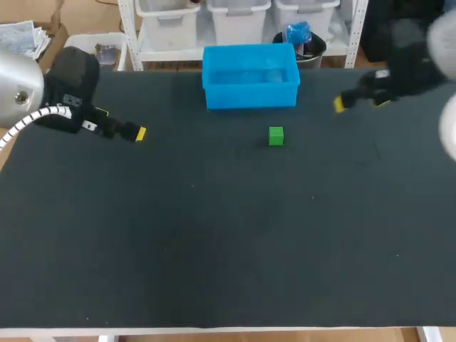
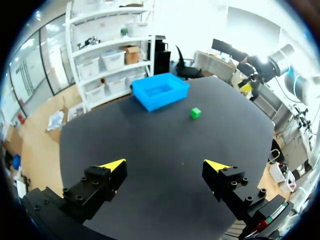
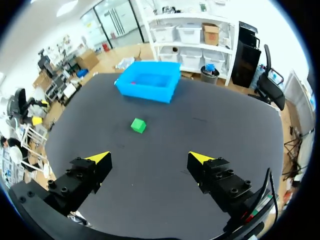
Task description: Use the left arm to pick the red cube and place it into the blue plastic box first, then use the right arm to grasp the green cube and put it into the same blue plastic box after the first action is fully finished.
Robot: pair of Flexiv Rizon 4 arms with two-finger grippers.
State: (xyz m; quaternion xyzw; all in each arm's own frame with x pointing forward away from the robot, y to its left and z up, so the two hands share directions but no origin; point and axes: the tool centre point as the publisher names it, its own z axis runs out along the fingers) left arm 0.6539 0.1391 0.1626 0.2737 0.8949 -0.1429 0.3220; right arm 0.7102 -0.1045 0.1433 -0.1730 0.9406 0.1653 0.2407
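Blue plastic box (image 1: pixel 251 96): 1 only, open-topped, rectangular, sitting at the far edge of the black table (image 1: pixel 214 249), approx. mid-width. Green cube (image 1: pixel 276 136): 1, small, solid bright green, resting flat on the table just in front of the box, a bit toward the right-arm side, not touching it & clear of both arms. Red cube (image 3: pixel 132 83): 1 at most on show, only a tiny red speck inside the box near one wall in the right wrist view; too small to tell more, & the head view can't confirm it. Grippers: 2, w/ 4 yellow tips in total. Left gripper (image 2: pixel 166 167) hovers over the table's left part, well apart from cube & box; its fingers (image 2: pixel 102 182) stand spread wide w/ only bare table btwn them. Right gripper (image 3: pixel 150 159) hangs over the right part near the far edge, about level w/ the box & off to its side; its fingers (image 3: pixel 215 177) are likewise spread wide, gripping nothing. From the right wrist view the green cube lies ahead of the gripper, w/ the box beyond it. From the left wrist view cube & box are both well ahead, the cube near the box but apart from it.
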